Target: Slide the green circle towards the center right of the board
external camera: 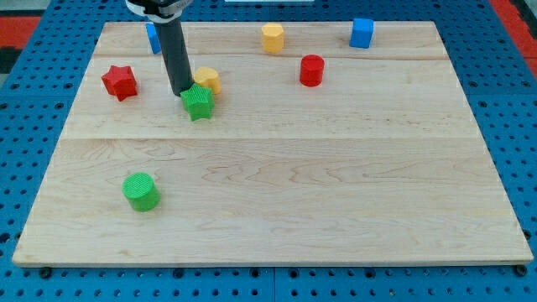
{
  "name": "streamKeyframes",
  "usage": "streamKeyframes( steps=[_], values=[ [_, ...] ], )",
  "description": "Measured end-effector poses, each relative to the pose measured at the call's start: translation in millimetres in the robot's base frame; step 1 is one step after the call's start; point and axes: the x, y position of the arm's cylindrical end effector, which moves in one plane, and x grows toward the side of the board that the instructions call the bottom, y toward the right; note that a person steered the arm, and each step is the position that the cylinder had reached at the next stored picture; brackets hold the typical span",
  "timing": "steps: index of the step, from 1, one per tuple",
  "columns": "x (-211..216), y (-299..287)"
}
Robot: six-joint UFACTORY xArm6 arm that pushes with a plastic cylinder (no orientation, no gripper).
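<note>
The green circle [140, 190] is a round green cylinder standing near the view's bottom left of the wooden board [277, 168]. My tip [181, 91] is the lower end of the dark rod, well above the green circle and a little to its right. The tip stands at the upper left edge of a green star [198, 103], touching it or nearly so. A yellow block [207, 80] sits just right of the rod, behind the green star.
A red star [120, 81] lies at the left. A blue block [153, 37] is partly hidden behind the rod at the top left. A yellow hexagonal block, a red cylinder [311, 70] and a blue cube [362, 32] stand along the top.
</note>
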Motion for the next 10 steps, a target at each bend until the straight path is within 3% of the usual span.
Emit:
streamKeyframes(
  steps=[2, 4, 5, 7, 10],
  values=[
    [54.3, -13.2],
    [132.0, -97.8],
    [169.1, -89.9],
    [175.0, 19.5],
    [185.8, 82.4]
  ],
)
